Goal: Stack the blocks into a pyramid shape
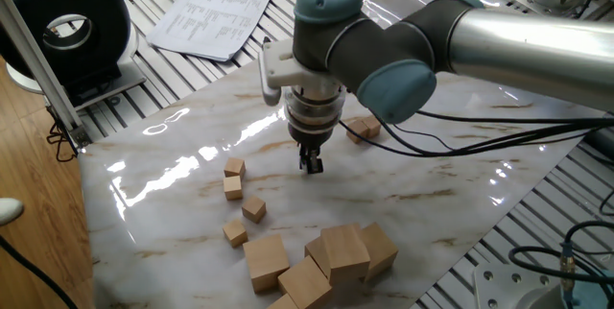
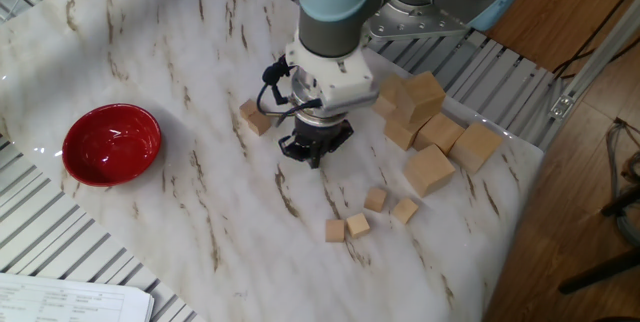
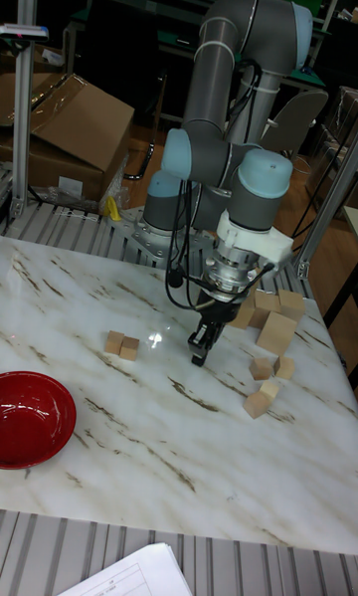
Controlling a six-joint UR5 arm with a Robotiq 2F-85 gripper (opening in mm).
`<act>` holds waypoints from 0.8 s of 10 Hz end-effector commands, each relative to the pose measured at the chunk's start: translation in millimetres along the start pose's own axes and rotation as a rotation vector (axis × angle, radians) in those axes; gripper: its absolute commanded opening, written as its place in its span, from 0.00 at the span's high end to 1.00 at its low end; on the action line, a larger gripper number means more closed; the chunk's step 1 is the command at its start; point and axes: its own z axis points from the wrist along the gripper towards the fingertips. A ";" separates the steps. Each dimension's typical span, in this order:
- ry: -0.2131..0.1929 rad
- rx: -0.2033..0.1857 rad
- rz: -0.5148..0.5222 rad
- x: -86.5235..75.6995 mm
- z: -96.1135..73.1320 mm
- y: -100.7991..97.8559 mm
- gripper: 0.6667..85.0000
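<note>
Hovering low over the marble top [image 1: 432,194] with jaws drawn together and nothing visible between them: gripper [image 1: 310,163], judged empty. In one fixed view, four loose small blocks [image 1: 253,209] scattered at about 8 o'clock from the fingertips, two of them touching; a pair of small blocks [image 1: 363,129] side by side at 1 o'clock, partly behind the wrist; large cubes [image 1: 336,256] heaped at 6 o'clock, to be left alone. Probably between picks, with no layer built yet. To do it well: open wide before descending, square the fingers to a block's flat faces rather than its corners, come straight down, close at mid-height. Lay the base as a touching, straight row on bare marble, well away from the large cubes and the red bowl [image 2: 110,142].
</note>
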 end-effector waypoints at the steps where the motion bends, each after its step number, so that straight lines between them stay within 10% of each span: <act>1: -0.016 0.054 0.089 -3.1 -1.2 -15.3 1.00; 3: -0.005 0.081 0.104 0.1 -1.6 -22.0 1.00; 6: -0.136 0.222 0.125 -31.0 -9.5 -60.0 1.00; 8: -0.225 0.196 0.206 -51.7 -12.3 -56.7 1.00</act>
